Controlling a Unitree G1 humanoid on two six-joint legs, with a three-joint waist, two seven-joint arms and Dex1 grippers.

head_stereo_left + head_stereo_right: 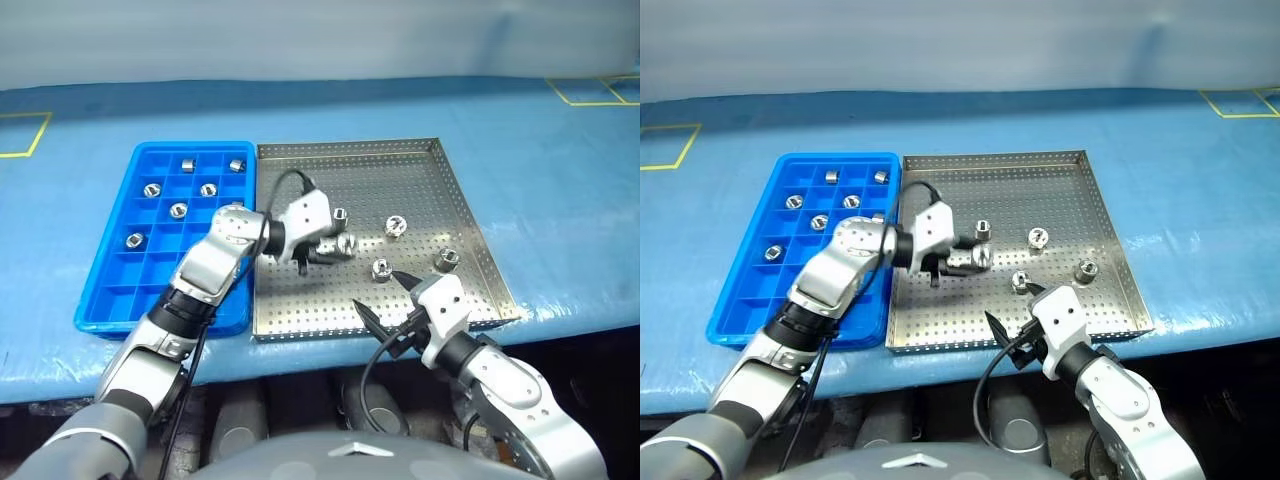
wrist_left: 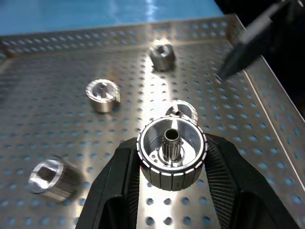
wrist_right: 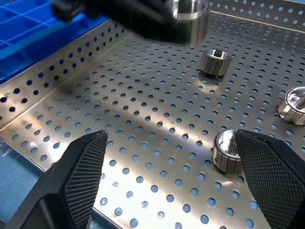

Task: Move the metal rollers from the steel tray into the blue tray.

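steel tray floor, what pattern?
Shiny silver with a regular grid of small round holes across the steel tray; clearest in the right wrist view.

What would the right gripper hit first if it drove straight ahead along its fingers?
Probably the perforated floor of the steel tray, since the open right gripper points forward and down over it. One metal roller sits just inside one finger and might be brushed; depth is unclear.
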